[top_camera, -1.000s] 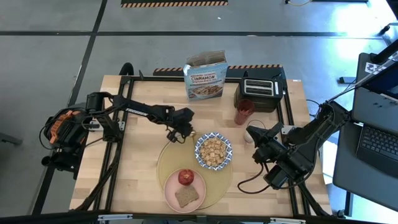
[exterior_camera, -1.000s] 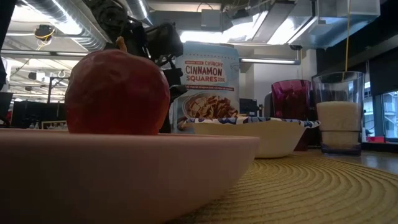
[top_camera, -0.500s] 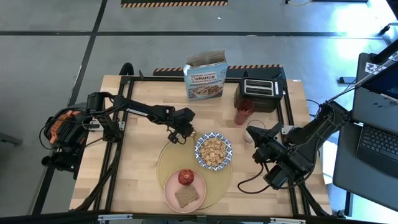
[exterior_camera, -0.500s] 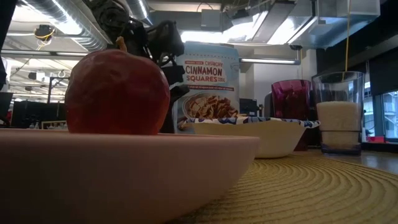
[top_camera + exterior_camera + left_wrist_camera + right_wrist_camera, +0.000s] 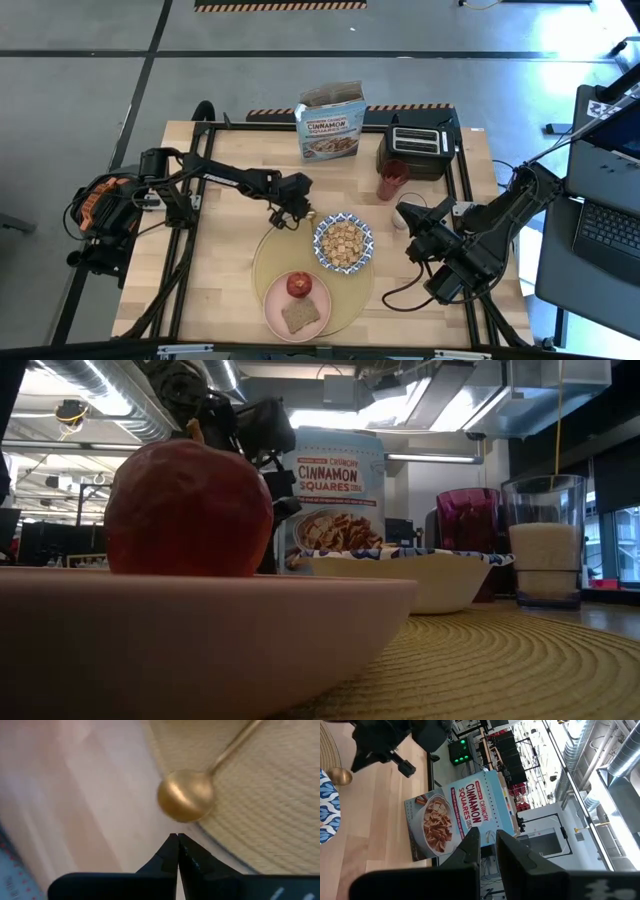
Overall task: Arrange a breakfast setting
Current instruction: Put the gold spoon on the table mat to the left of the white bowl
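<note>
Premises are presenting as a robotics laboratory or industrial workshop, not a domestic kitchen. A wooden table [image 5: 230, 270] is standing on a bare grey concrete floor [image 5: 80, 90]; black-and-yellow hazard tape [image 5: 280, 5] is running across that floor beyond the table's far side. To the table's right, a laptop [image 5: 608, 232] is sitting open on a stand. Looking level across the table, exposed silver ductwork [image 5: 95, 405] and strip lighting are hanging from an unfinished ceiling. Behind the table, equipment racks carrying a green-lit device [image 5: 460, 751] are showing, with further ducting [image 5: 600, 755] overhead.
</note>
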### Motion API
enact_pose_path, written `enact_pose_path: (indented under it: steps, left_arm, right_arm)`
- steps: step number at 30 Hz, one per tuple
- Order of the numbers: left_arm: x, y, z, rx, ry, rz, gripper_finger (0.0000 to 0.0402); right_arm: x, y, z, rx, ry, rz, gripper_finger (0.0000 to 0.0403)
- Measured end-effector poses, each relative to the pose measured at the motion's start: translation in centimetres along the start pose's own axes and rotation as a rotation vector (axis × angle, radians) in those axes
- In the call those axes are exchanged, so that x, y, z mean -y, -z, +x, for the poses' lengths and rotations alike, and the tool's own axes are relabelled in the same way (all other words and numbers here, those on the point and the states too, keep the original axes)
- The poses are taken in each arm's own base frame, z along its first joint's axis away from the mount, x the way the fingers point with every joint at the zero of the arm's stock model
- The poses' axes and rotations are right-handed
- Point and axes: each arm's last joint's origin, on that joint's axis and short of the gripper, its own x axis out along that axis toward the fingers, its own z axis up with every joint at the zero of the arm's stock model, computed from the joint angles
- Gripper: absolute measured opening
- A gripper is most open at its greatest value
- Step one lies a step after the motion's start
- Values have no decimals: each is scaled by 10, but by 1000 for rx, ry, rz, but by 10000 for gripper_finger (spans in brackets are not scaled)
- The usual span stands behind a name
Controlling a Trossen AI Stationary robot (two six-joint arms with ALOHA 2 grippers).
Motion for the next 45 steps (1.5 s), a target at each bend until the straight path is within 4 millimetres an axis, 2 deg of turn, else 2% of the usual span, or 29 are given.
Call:
enact_pose_path:
  steps: [22, 26, 30, 39, 45]
  left_arm:
    - [1, -8, 0, 75, 5, -2, 0]
    - [1, -4, 0, 5, -30, 4, 0]
    - [5, 2, 0, -66, 8, -14, 0]
    - [12, -5, 15, -31, 13, -26, 0]
    - [9, -8, 24, 4, -28, -5, 0]
  right_arm:
    - [0, 0, 0, 0, 0, 1, 33]
    - [0, 0, 0, 0, 0, 1, 33]
    - [0, 0, 0, 0, 0, 0, 33]
    - [0, 0, 0, 4, 5, 3, 33]
    - [0, 0, 0, 3, 6, 4, 33]
